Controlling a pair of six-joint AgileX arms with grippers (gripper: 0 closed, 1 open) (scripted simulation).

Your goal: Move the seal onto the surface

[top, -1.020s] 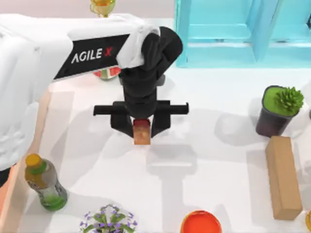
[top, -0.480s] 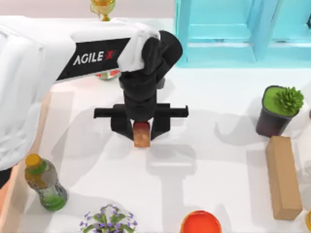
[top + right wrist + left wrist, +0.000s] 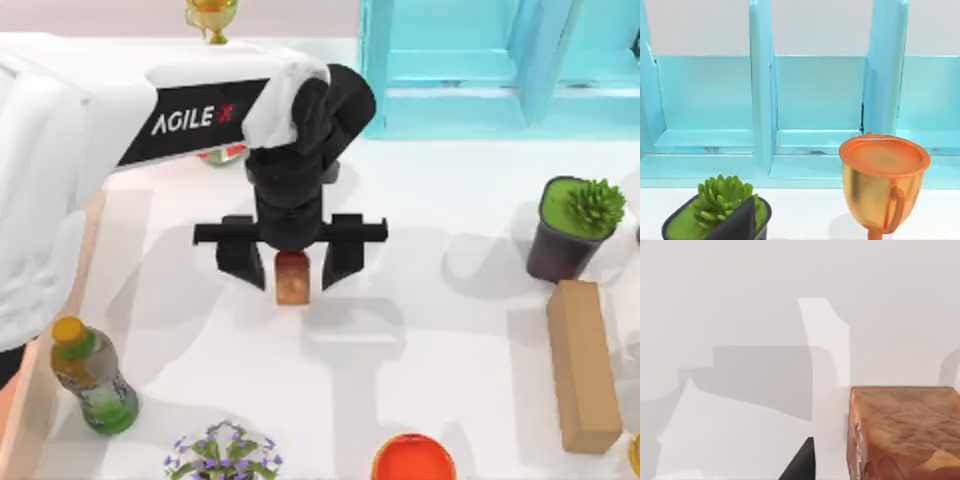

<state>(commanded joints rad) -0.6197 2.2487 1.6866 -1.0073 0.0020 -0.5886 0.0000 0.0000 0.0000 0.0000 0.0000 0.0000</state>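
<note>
Now the left hand (image 3: 290, 266) hangs with fingers spread, one at nine o'clock and one at three o'clock of the seal (image 3: 292, 278). That seal stands upright on the white desk (image 3: 430, 330) near its middle, untouched by either finger.

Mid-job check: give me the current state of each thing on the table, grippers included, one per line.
Seal: upright on the tabletop, between the open fingers, apparently released.
Left gripper: open, straddling the seal.
Right gripper: cannot tell.
Bottle: capped, standing, near the left edge.
Wooden block: lying flat at the right.
Potted succulent: upright.
Gold goblet: upright before the blue shelf.
</note>
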